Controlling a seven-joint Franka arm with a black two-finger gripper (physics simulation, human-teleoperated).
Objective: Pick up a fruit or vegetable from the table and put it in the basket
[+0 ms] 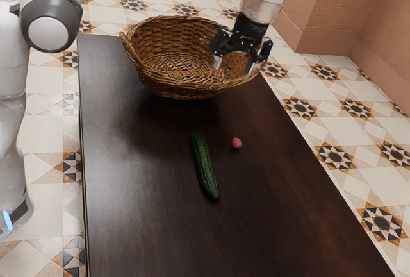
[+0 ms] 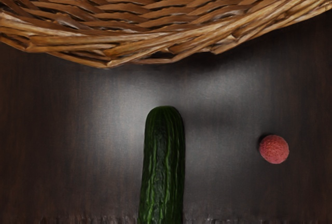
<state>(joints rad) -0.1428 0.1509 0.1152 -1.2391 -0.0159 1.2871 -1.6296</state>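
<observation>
My gripper (image 1: 238, 65) hangs over the right part of the wicker basket (image 1: 186, 88) in the exterior view, its two fingers spread wide with nothing between them. A dark green cucumber (image 1: 204, 165) lies lengthwise on the table, apart from the basket. Beside it rests a small round reddish fruit (image 1: 236, 143). The wrist view has the rim of the basket (image 2: 155, 53), the near end of the cucumber (image 2: 163, 162) and the reddish fruit (image 2: 274, 149) on the tabletop.
The dark wooden table (image 1: 141, 226) carries the basket at its far end. Its long right edge in the exterior view borders the tiled floor (image 1: 320, 123). A pinkish wall (image 1: 320, 14) stands beyond the floor.
</observation>
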